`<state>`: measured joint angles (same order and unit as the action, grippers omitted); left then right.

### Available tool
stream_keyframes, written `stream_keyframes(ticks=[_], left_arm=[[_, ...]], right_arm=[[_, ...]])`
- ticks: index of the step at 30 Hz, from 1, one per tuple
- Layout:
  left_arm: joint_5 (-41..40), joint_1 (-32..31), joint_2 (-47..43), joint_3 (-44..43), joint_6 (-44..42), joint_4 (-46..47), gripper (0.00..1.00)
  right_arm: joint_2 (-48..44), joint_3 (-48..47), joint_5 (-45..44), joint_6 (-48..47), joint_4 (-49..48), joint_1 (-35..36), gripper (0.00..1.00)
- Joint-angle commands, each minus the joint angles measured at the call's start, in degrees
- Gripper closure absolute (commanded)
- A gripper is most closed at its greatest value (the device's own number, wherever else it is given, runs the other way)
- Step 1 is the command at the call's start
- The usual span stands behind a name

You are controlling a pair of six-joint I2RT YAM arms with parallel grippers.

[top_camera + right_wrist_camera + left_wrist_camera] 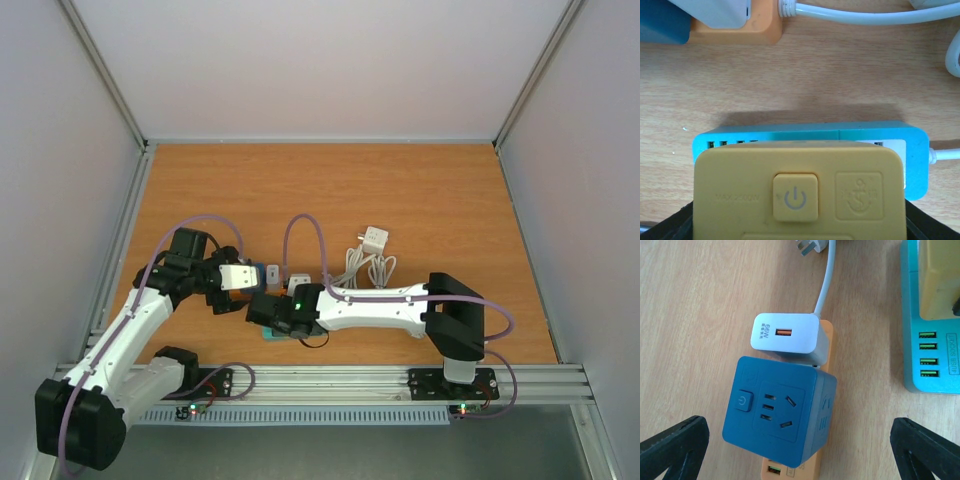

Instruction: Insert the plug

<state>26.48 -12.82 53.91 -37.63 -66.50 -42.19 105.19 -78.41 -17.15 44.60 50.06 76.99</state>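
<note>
**Desk:** Where do your two arms stand?

**Operator:** Both reach in over the left-middle of the table [420, 190]. I have the right arm [380, 308] lying low across the front, so its wrist looks straight down on the teal power strip [915, 150]. The left arm [140, 320] comes in from the side above the orange strip [827, 347]. I'd guess it is there to watch or steady, since it carries nothing.

**Desk:** And the claws?

**Operator:** My left gripper [797, 426] is spread as wide as it goes, one finger to either side of the blue cube socket [780, 415], touching neither face. My right gripper [800, 222] is closed partway, clamping the yellow cube plug [730, 175] by its sides.

**Desk:** So where is the plug?

**Operator:** Directly over the teal strip, power button facing my camera, square to the strip's long edge. I hold it that way so the prongs underneath meet the sockets. Whether they are seated I cannot tell, because the cube hides the joint.

**Desk:** Anything crowding you?

**Operator:** The blue cube and a white charger [785, 335] sit plugged into the orange strip just beside. A white cube [373, 240] with coiled cable lies farther back, apart.

**Desk:** The room?

**Operator:** Plain pale walls [320, 60] box in three sides. The table is flat wood-grain, with an aluminium rail [330, 378] along my near edge.
</note>
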Motion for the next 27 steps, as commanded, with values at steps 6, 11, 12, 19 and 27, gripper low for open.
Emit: stream_keyframes(ticks=[6,11,12,19,27], left_arm=[[-0.02,0.38,-1.39,0.64,-0.75,2.16,0.00],[-0.02,0.34,-2.08,0.97,-0.65,2.17,0.00],[-0.02,0.40,-2.26,1.05,-0.65,2.20,0.00],[-0.09,0.34,-2.52,1.30,-0.53,2.68,0.00],[-0.02,0.34,-2.41,1.32,-0.39,2.94,0.00]], right_arm=[[2.73,-1.59,-2.08,2.69,1.71,1.58,0.99],[3.42,-1.95,-3.67,3.96,3.40,1.78,0.99],[3.61,-2.05,-3.91,4.12,3.74,1.90,0.99],[6.30,-4.58,-7.57,5.43,7.24,3.26,0.99],[6.88,-4.77,-10.50,6.45,9.26,3.60,0.99]])
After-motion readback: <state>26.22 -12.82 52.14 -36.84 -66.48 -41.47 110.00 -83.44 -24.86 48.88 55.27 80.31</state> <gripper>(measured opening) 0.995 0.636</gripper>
